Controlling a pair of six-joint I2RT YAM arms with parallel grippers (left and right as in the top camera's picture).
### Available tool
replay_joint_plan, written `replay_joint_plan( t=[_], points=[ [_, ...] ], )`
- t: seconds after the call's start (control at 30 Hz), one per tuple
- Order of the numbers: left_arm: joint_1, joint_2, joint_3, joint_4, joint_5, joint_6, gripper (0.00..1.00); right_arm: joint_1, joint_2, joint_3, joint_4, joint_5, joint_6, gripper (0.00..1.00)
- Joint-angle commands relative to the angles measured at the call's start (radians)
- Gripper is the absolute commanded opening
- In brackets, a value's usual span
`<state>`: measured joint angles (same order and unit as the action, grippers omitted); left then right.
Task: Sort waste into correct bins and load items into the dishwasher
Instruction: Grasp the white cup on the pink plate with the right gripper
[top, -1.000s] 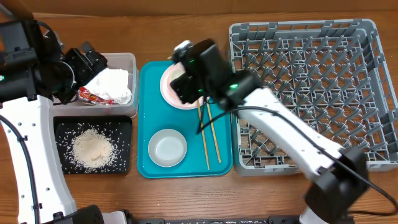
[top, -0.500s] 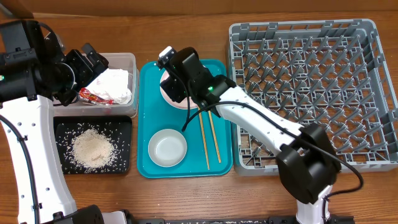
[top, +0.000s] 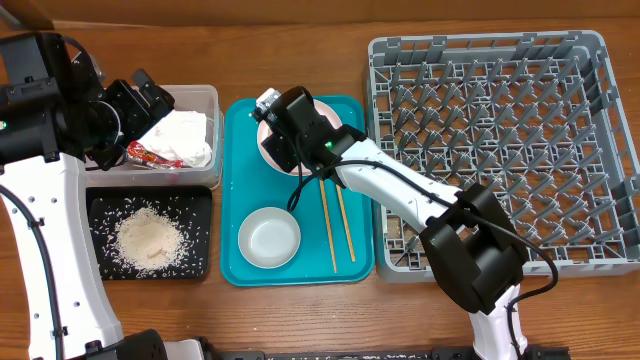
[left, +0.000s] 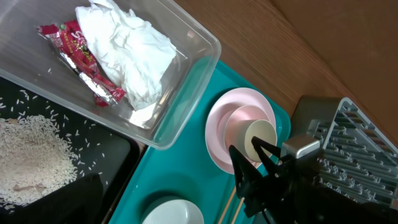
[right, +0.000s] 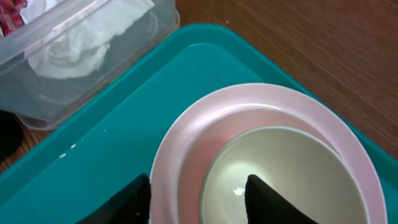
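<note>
Your right claw (top: 285, 140) hangs over the pink plate (top: 264, 148) at the teal tray's (top: 240, 200) top, centre frame; your left claw (top: 150, 100) gapes wide above the clear tub (top: 210, 95), upper left. From the left wrist, a napkin (left: 134, 50) and red wrapper (left: 81, 59) lie in that tub. From the right wrist, the fingers (right: 134, 202) stand apart, straddling the plate's rim, one inside the pale cup (right: 280, 168).

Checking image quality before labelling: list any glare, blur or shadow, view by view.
Overhead: evenly lit, sharp. Left wrist: pale sheen on the tub wall. Right wrist: small glare spot in the cup; near fingers dark and soft.
</note>
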<state>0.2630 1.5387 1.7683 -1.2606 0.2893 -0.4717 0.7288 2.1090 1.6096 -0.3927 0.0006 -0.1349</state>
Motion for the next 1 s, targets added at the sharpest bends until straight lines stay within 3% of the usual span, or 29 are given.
replay_joint_plan(
  t=[0.0,0.13,0.33,0.77,0.97],
  points=[
    [-0.002,-0.016,0.021,0.001,0.014,0.000,1.00,0.005,0.014,0.019,-0.024,0.006,-0.037,0.47],
    [-0.002,-0.016,0.021,0.001,0.014,0.000,1.00,0.005,0.014,0.019,-0.028,0.006,-0.057,0.46],
    [-0.002,-0.016,0.021,0.001,0.014,0.000,1.00,0.004,0.014,0.019,-0.059,0.006,-0.057,0.33],
    [-0.002,-0.016,0.021,0.001,0.014,0.000,1.00,0.004,0.014,0.019,-0.070,0.006,-0.057,0.33],
    [-0.002,-0.016,0.021,0.001,0.014,0.000,1.00,0.004,0.014,0.019,-0.088,0.013,-0.057,0.21]
  ],
)
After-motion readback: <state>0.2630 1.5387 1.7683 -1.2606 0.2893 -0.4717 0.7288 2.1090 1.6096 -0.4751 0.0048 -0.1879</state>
